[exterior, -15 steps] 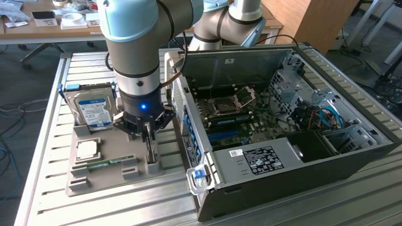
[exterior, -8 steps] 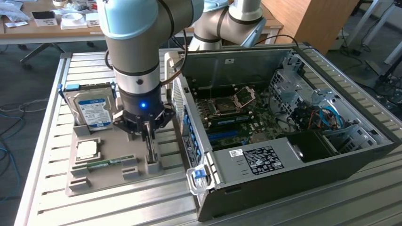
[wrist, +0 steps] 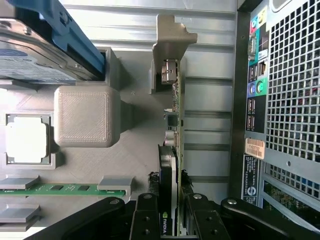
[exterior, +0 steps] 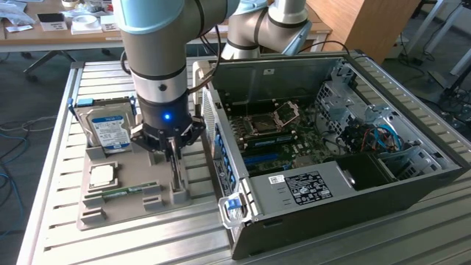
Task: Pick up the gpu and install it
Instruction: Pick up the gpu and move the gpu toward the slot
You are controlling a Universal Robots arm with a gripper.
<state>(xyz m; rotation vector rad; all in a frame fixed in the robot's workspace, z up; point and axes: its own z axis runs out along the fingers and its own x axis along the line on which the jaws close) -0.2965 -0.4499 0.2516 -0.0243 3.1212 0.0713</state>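
The hand (wrist: 169, 201) pinches the gpu (wrist: 170, 150), which stands on edge in the grey tray (exterior: 121, 212) on the counter (exterior: 55, 165), at the exterior view's left of the open computer case (exterior: 331, 185).

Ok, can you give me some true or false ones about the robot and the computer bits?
1. The gpu stands on its edge in the gray tray. True.
2. The computer case is closed up. False: its side is open and the motherboard shows.
3. The end effector is down at the gpu. True.
4. The hard drive is inside the case. False: it stands in the tray.
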